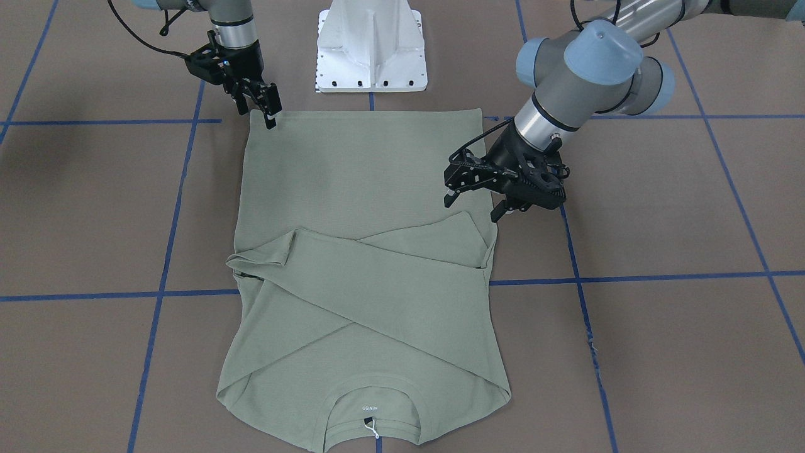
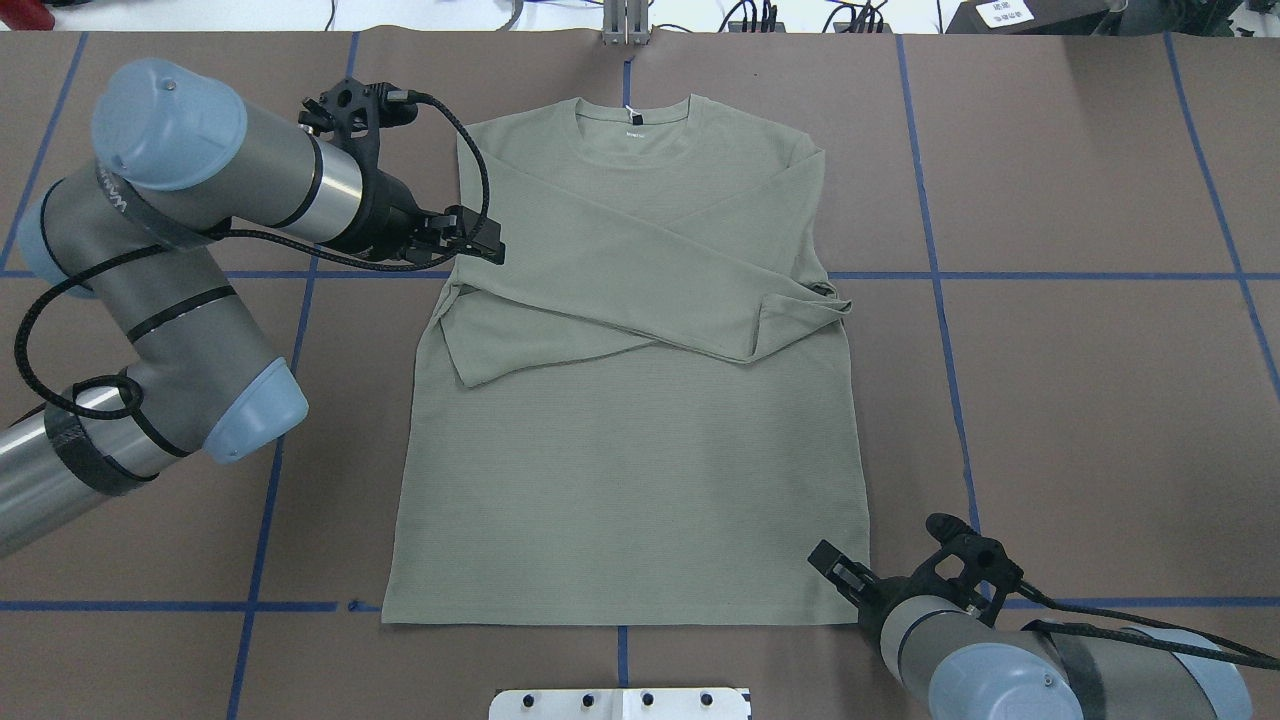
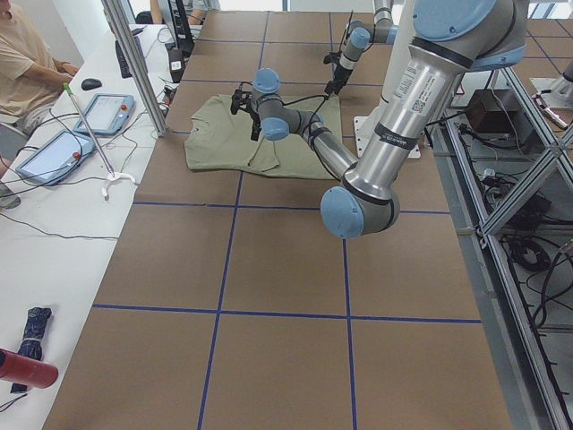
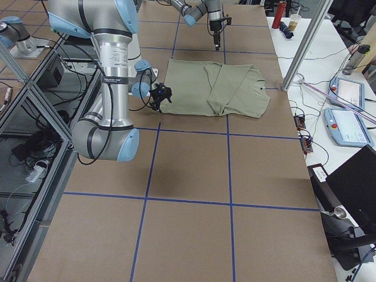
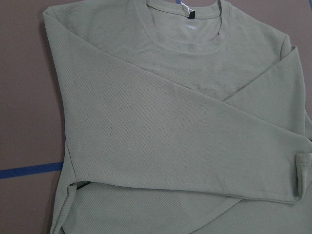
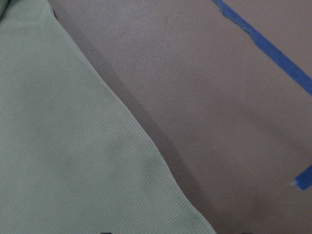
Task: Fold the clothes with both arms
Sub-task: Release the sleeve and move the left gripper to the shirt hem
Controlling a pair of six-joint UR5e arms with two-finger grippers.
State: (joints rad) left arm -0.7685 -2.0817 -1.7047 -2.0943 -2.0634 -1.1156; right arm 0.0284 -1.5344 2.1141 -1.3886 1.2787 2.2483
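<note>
The sage-green long-sleeved shirt (image 1: 365, 189) (image 2: 640, 450) lies flat on the brown table. Its collar (image 2: 632, 115) points away from the robot and both sleeves are folded across the chest. My left gripper (image 1: 473, 209) (image 2: 480, 245) hovers open at the shirt's side edge, beside the crossed sleeves, holding nothing. My right gripper (image 1: 258, 116) (image 2: 838, 570) stands at the hem corner nearest the base, jaws apart, with no cloth between them. The left wrist view shows the collar and crossed sleeves (image 5: 185, 141). The right wrist view shows the shirt's edge (image 6: 73, 146) on the table.
The white base pedestal (image 1: 371, 50) stands just behind the hem. Blue tape lines (image 1: 629, 277) grid the table. A side bench holds tablets (image 3: 54, 152), with a seated person (image 3: 27, 63) beside it and a metal post (image 3: 134, 63) near the collar end.
</note>
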